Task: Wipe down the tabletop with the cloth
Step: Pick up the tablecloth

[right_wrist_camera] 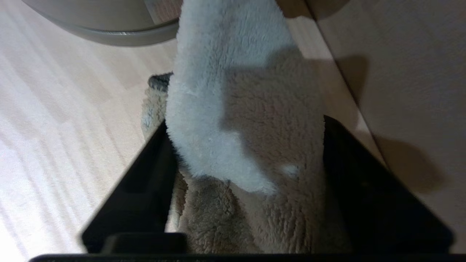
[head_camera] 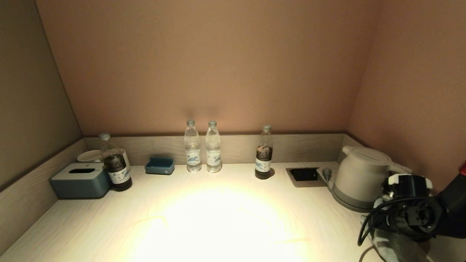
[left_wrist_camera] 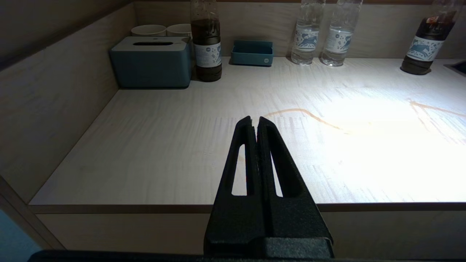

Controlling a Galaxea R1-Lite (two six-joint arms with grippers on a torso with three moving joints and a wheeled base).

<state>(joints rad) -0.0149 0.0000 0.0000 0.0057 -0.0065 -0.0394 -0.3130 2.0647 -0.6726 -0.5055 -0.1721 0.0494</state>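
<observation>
The fluffy grey-white cloth (right_wrist_camera: 233, 120) lies bunched on the light wood tabletop (head_camera: 218, 218) at the front right corner, next to the right wall; it also shows in the head view (head_camera: 391, 245). My right gripper (right_wrist_camera: 244, 122) is open, its fingers (right_wrist_camera: 145, 182) straddling the cloth, one on each side. My right wrist (head_camera: 415, 214) hangs over the cloth in the head view. My left gripper (left_wrist_camera: 254, 120) is shut and empty, above the table's front left edge. Thin brown streaks (left_wrist_camera: 309, 114) mark the tabletop.
A white kettle (head_camera: 358, 176) stands just behind the cloth, beside a recessed socket (head_camera: 305, 174). Several bottles (head_camera: 192, 147) line the back wall. A blue tissue box (head_camera: 81, 180), cups (head_camera: 89, 156) and a small blue tray (head_camera: 159, 165) stand at back left.
</observation>
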